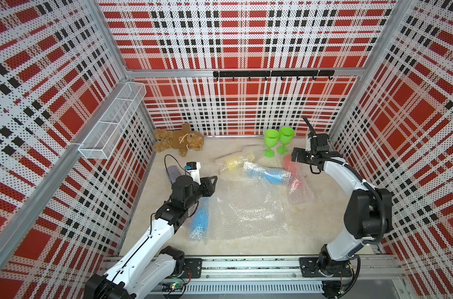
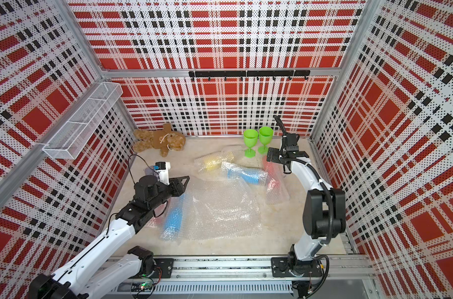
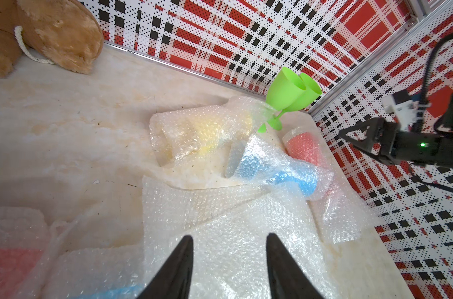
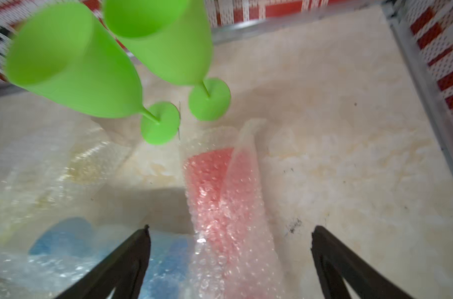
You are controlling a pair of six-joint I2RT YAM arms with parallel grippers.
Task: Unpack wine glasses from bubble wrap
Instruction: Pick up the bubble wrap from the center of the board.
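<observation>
Two bright green plastic stemmed goblets (image 1: 272,138) stand upright and unwrapped, side by side, close to the far edge of the pale marbled worktop (image 1: 321,227) near its far right corner, in both top views. Just in front of them three parcels lie on their sides: a yellow goblet in clear dimpled bubble wrap (image 1: 233,161), a blue goblet in bubble wrap (image 1: 270,175) touching it, and a red goblet in bubble wrap (image 1: 295,172) nearest the right edge. Loose flat sheets of bubble wrap (image 1: 246,209) cover the middle of the worktop. A second wrapped blue goblet (image 1: 200,220) lies along their left side, partly under the left arm. The left gripper (image 1: 211,186) hangs over the left part of the sheets. The right gripper (image 1: 295,155) hangs over the far end of the red parcel, close to the green feet. A brown plush teddy bear (image 1: 178,141) lies in the far left corner.

In the left wrist view the left gripper's two black fingers (image 3: 184,259) stand apart with nothing pinched between them, above a loose sheet. A second wrapped red goblet (image 3: 10,266) shows close by.

The right wrist view is blurred. The right gripper's fingers (image 4: 127,259) are spread wide, and the red parcel lies beneath the gap, untouched by either. Its end lies just beside the round green feet.
</observation>
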